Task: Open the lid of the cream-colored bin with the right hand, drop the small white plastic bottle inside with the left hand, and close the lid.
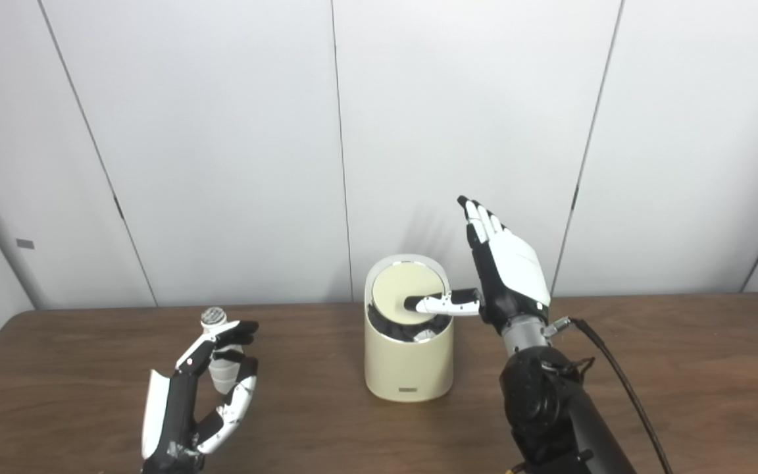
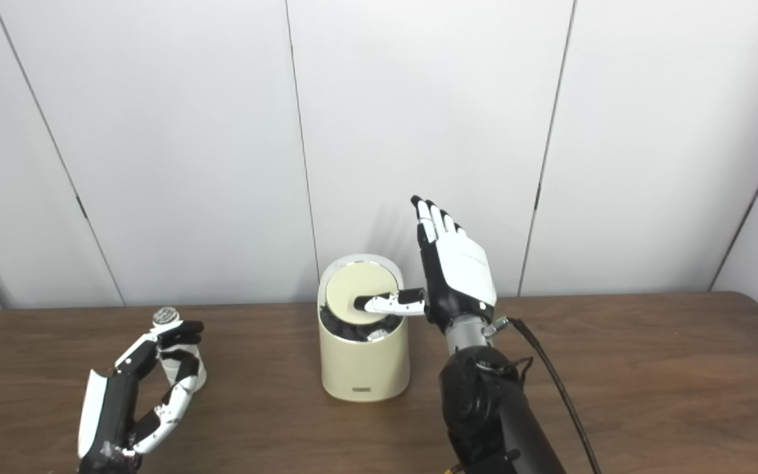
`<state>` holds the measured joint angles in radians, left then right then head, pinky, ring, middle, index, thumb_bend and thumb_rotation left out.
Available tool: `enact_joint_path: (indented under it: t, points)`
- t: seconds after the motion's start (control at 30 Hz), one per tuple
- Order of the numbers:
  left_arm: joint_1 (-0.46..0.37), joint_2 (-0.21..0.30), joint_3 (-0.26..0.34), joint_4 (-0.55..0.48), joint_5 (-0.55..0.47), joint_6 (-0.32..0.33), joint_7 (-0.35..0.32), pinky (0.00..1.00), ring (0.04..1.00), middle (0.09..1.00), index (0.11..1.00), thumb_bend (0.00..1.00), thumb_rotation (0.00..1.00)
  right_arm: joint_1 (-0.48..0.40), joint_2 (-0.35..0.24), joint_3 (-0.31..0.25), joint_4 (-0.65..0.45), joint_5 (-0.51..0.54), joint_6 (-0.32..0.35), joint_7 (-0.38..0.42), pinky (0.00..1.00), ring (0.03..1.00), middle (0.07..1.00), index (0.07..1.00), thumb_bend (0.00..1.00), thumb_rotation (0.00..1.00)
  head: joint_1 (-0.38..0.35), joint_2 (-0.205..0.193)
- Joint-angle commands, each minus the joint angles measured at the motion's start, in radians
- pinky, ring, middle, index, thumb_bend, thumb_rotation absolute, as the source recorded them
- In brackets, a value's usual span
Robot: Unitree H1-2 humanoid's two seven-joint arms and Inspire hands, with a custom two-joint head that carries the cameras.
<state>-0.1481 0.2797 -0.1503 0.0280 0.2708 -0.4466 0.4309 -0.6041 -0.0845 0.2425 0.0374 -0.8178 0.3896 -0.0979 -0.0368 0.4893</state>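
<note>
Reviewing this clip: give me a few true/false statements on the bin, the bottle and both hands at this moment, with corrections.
1. The right hand has its thumb on the tilted lid of the bin. True.
2. The bottle lies inside the bin. False: it stands on the table, left of the bin, within the left hand.
3. The right hand's fingers are curled into a fist. False: they are stretched upward.
4. The bin stands upright near the table's far edge. True.
5. The left hand hovers over the bin. False: it is low at the table's left side, around the bottle.
</note>
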Motion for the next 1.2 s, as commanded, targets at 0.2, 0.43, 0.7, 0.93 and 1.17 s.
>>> enact_joint_path:
  t: [0.2, 0.43, 0.7, 0.93, 1.17]
  points:
    - [-0.019, 0.001, 0.011, -0.033, 0.008, -0.023, 0.008, 0.58, 0.68, 0.718, 0.705, 0.26, 0.38, -0.043, 0.004, 0.022, 0.003, -0.045, 0.032, -0.003, 1.0, 1.0, 1.0, 1.0, 1.0, 0.4, 0.0, -0.001]
    - [-0.02, 0.002, 0.011, -0.034, 0.023, -0.023, 0.015, 0.57, 0.678, 0.716, 0.705, 0.25, 0.38, -0.041, -0.009, 0.046, 0.023, -0.079, 0.039, -0.007, 1.0, 1.0, 1.0, 1.0, 1.0, 0.35, -0.001, 0.001]
    - [-0.019, 0.004, 0.014, -0.037, 0.022, -0.023, 0.012, 0.57, 0.68, 0.719, 0.709, 0.25, 0.37, -0.036, -0.019, 0.055, 0.013, -0.092, 0.04, 0.005, 1.0, 1.0, 1.0, 1.0, 1.0, 0.27, -0.003, 0.007]
    - [-0.02, -0.003, 0.018, -0.039, 0.025, -0.023, 0.007, 0.57, 0.675, 0.716, 0.708, 0.25, 0.38, -0.036, -0.028, 0.061, 0.011, -0.095, 0.041, 0.019, 1.0, 1.0, 1.0, 1.0, 1.0, 0.22, -0.003, 0.007]
    - [-0.023, -0.01, 0.02, -0.035, 0.022, -0.023, 0.005, 0.57, 0.677, 0.716, 0.705, 0.26, 0.39, -0.03, -0.011, 0.028, -0.007, -0.026, 0.03, 0.03, 1.0, 1.0, 1.0, 1.0, 0.97, 0.41, -0.004, 0.003]
